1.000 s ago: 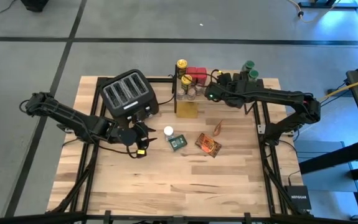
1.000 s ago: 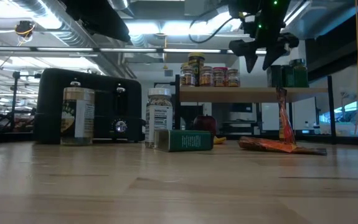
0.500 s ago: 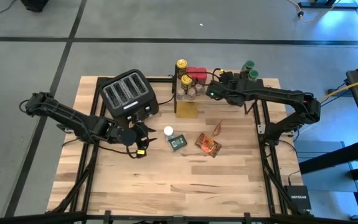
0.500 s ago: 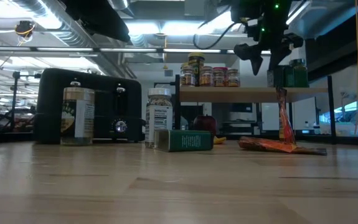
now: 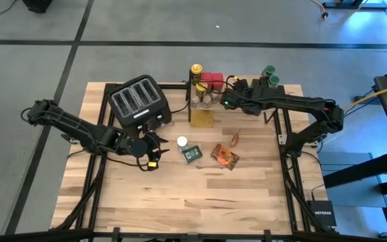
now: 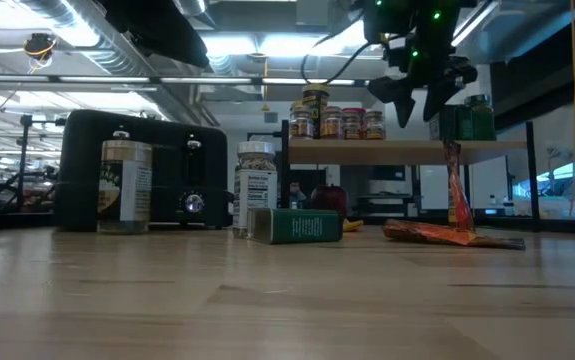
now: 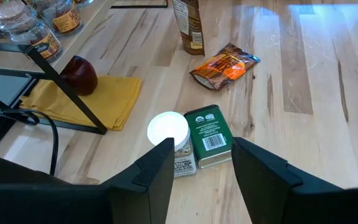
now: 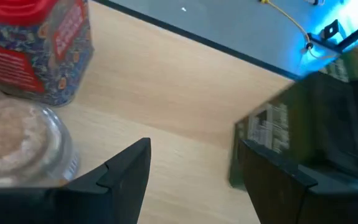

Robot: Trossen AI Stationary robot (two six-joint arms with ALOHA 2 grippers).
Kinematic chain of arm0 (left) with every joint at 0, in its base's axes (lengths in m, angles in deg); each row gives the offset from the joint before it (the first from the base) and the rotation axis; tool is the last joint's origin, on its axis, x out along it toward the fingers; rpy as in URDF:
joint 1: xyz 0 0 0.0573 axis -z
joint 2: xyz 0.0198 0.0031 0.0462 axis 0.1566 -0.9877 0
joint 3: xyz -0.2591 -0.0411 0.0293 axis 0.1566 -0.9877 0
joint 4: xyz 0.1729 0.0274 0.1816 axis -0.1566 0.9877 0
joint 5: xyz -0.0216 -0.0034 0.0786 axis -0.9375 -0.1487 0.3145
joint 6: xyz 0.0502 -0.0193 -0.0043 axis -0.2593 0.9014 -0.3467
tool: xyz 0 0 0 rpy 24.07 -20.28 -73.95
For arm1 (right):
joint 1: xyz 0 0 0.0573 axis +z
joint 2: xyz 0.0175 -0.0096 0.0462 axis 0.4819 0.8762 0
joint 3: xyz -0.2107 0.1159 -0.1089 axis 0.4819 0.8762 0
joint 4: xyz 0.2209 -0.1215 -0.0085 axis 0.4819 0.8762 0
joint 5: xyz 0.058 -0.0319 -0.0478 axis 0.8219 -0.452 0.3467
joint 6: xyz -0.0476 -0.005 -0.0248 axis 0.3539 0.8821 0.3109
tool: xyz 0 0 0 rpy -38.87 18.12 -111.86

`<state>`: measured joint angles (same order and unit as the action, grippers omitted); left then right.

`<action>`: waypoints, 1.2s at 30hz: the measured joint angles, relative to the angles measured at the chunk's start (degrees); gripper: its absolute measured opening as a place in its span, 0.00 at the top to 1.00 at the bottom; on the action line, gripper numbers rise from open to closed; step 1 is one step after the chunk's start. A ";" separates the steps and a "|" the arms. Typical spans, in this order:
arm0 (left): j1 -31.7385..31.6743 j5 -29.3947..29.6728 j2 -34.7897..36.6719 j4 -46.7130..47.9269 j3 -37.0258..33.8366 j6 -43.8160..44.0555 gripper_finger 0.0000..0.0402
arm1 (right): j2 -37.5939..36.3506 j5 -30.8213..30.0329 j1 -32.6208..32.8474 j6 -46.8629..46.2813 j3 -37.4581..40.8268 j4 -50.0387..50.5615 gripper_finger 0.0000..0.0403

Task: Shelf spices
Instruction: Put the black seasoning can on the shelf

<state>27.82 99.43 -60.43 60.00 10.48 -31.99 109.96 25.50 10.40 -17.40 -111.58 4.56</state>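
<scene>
1. The white-lidded jar (image 7: 169,129) stands upright on the table, touching the green tin (image 7: 210,136) lying beside it; I judge it rigid, light and smooth, best gripped across the body below the lid.
2. My left gripper (image 7: 198,163) hangs just short of it, jaws apart and empty.
3. My right gripper (image 8: 188,168) hovers over the shelf (image 6: 407,151), released; it's probably between the red-lidded jar (image 8: 37,46) and a blurred green jar (image 8: 319,134).

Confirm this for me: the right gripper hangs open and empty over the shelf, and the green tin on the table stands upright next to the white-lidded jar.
One detail is wrong. The green tin lies on its side, not upright, as the low view shows. The rest holds: it sits next to the white-lidded jar, and the right gripper hangs open and empty over the shelf.
</scene>
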 joint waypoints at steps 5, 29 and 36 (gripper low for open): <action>0.01 0.00 0.00 0.09 0.00 0.00 0.62 | 2.68 -1.22 -1.51 0.77 0.00 -1.46 0.40; 0.04 0.00 0.00 1.48 0.00 0.68 0.62 | 3.90 -5.31 -3.74 0.85 0.04 1.03 0.40; 0.04 0.00 0.00 1.47 0.00 0.70 0.62 | 3.90 -5.39 -2.48 3.26 0.04 -1.60 0.40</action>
<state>27.86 99.43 -60.43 61.47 10.48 -31.29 113.85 20.12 7.92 -14.14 -111.54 2.97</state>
